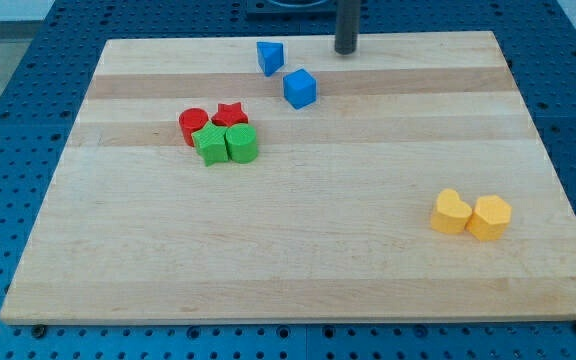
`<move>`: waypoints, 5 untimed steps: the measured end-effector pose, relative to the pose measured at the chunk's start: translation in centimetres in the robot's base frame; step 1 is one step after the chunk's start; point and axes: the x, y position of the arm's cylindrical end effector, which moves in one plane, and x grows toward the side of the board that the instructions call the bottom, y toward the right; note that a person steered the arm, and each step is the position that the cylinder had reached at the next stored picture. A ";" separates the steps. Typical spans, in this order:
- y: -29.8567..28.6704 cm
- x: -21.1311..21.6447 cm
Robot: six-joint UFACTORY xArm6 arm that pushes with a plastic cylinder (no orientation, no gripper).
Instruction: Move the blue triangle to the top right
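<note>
The blue triangle sits near the view's top edge of the wooden board, a little left of centre. A blue cube lies just below and right of it, apart from it. My tip rests on the board at the view's top, to the right of the blue triangle with a clear gap between them, and above and right of the blue cube.
A tight cluster sits left of centre: a red cylinder, a red star, a green star-like block and a green rounded block. Two yellow blocks touch at the view's lower right.
</note>
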 end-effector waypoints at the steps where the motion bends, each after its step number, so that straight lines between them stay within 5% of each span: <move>1: -3.5 -0.9; 3: -11.0 -0.9; 5: -12.5 2.1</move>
